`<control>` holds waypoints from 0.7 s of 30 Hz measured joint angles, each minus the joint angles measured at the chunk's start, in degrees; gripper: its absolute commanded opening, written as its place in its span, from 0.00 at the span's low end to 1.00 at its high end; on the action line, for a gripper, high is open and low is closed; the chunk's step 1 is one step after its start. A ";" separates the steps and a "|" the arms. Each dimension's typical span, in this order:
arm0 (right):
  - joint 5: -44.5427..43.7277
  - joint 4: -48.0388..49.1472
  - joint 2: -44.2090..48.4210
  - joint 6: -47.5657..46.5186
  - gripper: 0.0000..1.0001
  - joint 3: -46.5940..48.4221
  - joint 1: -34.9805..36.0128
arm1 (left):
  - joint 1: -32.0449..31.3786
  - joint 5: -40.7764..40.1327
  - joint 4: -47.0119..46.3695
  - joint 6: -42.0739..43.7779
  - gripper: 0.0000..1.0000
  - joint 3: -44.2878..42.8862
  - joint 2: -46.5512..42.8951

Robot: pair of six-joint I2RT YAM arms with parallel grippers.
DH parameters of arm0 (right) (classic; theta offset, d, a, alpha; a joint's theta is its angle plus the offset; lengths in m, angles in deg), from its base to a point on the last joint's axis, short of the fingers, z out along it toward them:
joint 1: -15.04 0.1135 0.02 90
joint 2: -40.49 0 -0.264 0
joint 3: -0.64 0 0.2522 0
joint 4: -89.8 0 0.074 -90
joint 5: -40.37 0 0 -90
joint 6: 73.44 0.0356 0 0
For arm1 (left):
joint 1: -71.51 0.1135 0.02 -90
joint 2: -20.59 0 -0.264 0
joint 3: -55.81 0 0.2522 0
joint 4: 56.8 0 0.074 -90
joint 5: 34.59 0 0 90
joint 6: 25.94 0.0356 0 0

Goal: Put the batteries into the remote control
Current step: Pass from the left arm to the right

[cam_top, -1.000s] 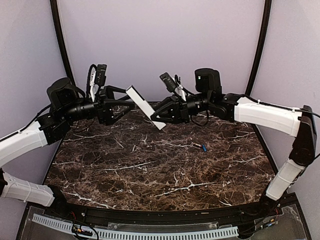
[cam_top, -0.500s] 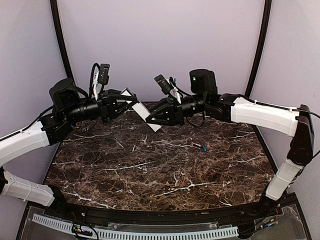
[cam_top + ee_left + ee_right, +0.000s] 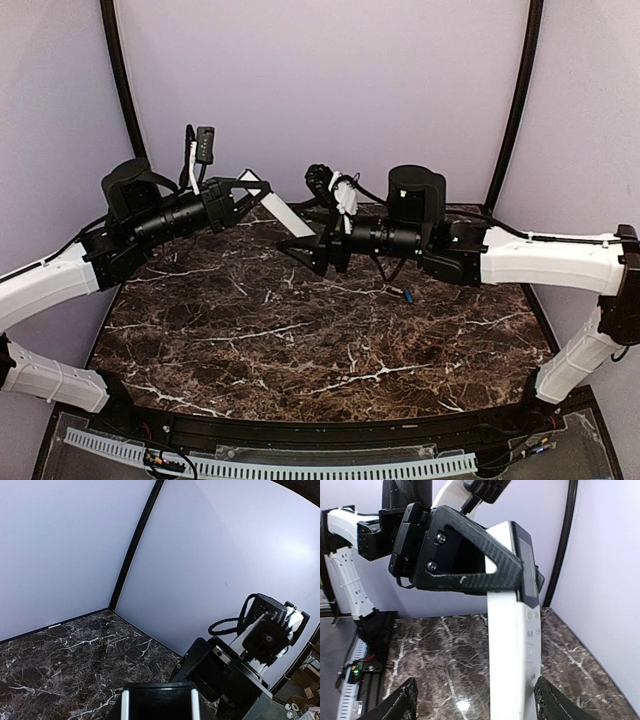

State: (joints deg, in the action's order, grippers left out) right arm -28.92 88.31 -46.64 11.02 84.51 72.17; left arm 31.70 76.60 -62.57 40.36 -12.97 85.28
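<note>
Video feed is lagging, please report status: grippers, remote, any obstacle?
Left gripper shut on remote control, off the table. Right gripper open, straddling its lower end. One battery on table, apart. Nothing in the way.

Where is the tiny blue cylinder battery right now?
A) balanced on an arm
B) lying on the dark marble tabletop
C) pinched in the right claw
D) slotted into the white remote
B: the tiny blue cylinder battery lies bare on the dark marble tabletop, with nothing gripping it.
</note>
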 measured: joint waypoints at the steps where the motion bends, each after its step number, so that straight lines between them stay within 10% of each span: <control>1: -3.87 1.95 0.04 -2.08 0.77 -0.72 1.66 | 0.00 -0.57 0.33 -0.42 0.00 0.00 0.00; 13: -28.30 10.73 -5.79 -14.16 0.45 -0.48 7.10 | -0.22 -1.11 0.85 -2.43 0.00 0.00 0.00; 21: -33.68 13.46 -6.62 -16.65 0.01 -0.42 8.50 | -0.22 -2.03 1.05 -3.82 0.00 0.07 0.00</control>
State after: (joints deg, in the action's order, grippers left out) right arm -62.61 101.77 -53.26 -5.64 84.09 80.67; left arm 31.48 74.57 -61.52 36.53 -12.91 85.28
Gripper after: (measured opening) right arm 0.209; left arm 0.291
